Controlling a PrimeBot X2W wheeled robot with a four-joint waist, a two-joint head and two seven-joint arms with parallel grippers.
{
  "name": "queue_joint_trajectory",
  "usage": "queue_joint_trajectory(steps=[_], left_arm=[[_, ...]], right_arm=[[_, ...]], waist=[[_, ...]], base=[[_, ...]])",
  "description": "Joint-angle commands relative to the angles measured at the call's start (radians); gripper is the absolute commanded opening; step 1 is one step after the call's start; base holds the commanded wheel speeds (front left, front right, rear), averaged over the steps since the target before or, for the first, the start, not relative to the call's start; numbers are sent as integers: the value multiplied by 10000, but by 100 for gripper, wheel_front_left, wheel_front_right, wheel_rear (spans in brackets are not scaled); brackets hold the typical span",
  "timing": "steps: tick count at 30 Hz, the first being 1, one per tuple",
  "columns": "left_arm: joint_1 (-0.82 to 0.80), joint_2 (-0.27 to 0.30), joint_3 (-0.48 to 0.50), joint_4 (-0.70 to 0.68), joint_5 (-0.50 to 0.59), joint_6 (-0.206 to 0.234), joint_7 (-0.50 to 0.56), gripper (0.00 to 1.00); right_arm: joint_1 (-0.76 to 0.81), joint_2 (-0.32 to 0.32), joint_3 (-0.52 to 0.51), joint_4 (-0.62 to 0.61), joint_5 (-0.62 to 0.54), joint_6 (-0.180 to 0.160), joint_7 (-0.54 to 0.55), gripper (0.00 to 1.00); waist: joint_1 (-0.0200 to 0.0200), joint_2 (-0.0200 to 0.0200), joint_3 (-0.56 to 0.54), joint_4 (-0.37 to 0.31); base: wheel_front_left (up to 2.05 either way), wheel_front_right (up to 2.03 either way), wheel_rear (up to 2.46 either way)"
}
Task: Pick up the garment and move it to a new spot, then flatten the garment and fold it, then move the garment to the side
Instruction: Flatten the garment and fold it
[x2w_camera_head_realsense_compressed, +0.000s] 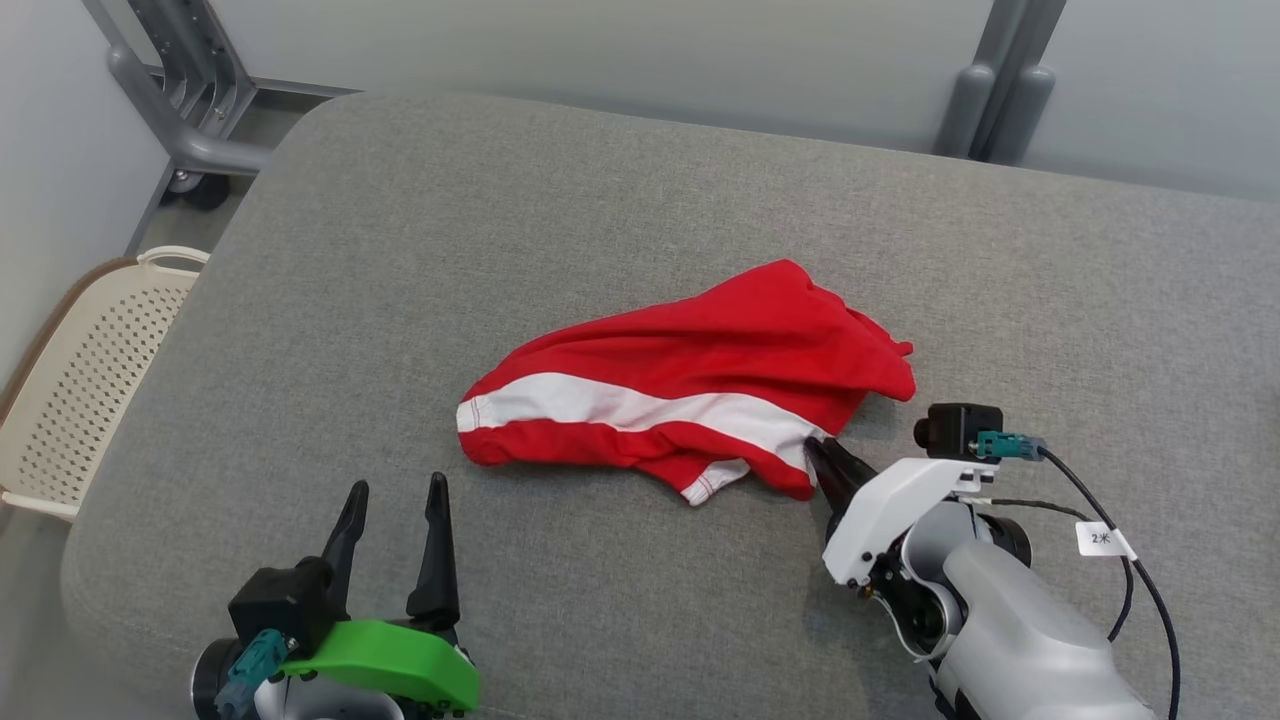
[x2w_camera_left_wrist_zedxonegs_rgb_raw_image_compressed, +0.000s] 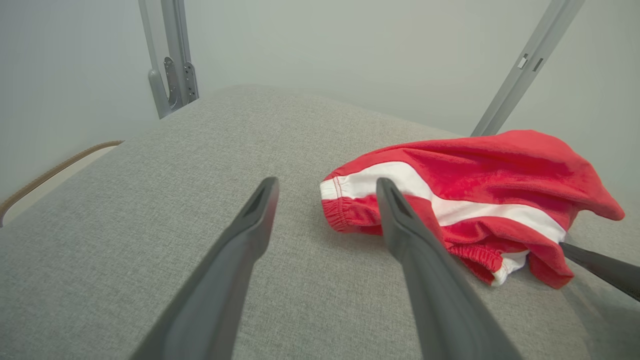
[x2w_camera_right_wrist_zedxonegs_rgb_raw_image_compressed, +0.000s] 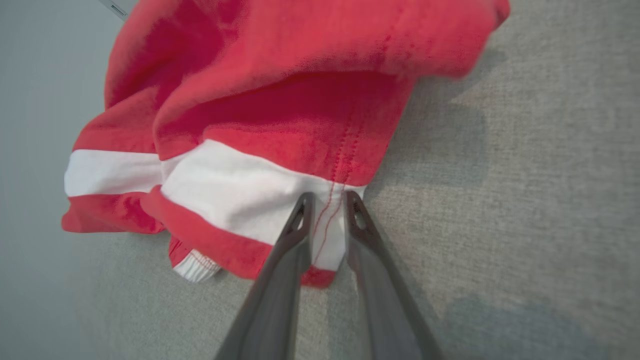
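Right pincer (x2w_camera_right_wrist_zedxonegs_rgb_raw_image_compressed: 325, 198) pinching hem of red-and-white shorts (x2w_camera_head_realsense_compressed: 690, 385) on grey padded surface (x2w_camera_head_realsense_compressed: 500, 200); left pincer (x2w_camera_head_realsense_compressed: 396, 487) spread, apart.

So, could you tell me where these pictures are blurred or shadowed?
Head view: sharp, evenly lit, no glare. Left wrist view: the near fingers look soft, the garment crisper. Right wrist view: the garment's upper part is smeared, with a soft shadow on the cushion beside it.

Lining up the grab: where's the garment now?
In the head view the garment lies crumpled centre-right, its near corner between fingers of the right end effector.
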Motion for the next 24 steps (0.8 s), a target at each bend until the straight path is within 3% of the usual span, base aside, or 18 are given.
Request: queue_joint_trajectory(steps=[1,2,4,7,10,11,14,15,16,24], left_arm=[[-67,12,36,-30,3,41,-64,100],[-56,19,45,-45,-3,52,-69,100],[-55,28,55,-67,-7,57,-75,100],[-96,37,56,-77,-8,46,-83,100],[-152,21,39,-49,-19,23,-88,100],[-163,14,28,-38,-20,14,-71,100],[-187,-7,33,-15,-40,-5,-77,100],[-185,-14,44,-5,-51,-15,-82,100],[-181,-24,50,-6,-55,-20,-87,100],[-259,-134,49,-24,-32,-69,-105,100]], right_arm=[[3,-74,128,-123,104,3,-54,22],[26,-95,197,-162,141,3,-54,12],[32,-143,325,-242,195,3,-72,3],[6,-139,500,-340,294,3,-68,1],[-19,-175,642,-369,392,3,-7,16],[-37,-228,679,-329,377,3,-5,16],[-117,-333,726,-184,317,3,-140,46],[-143,-353,725,-142,312,3,-198,82],[-165,-385,711,-107,329,3,-221,100],[-271,-528,813,60,419,1,-227,100]], waist=[[0,0,3,-74],[0,0,11,-98],[0,0,32,-134],[0,0,60,-168],[0,0,79,-169],[0,0,83,-159],[0,0,114,-126],[0,0,132,-118],[0,0,155,-112],[0,0,408,-68]], base=[[0,0,0],[0,0,0],[0,0,0],[0,0,0],[0,0,0],[0,0,0],[0,0,0],[0,0,0],[0,0,0],[0,0,0]])
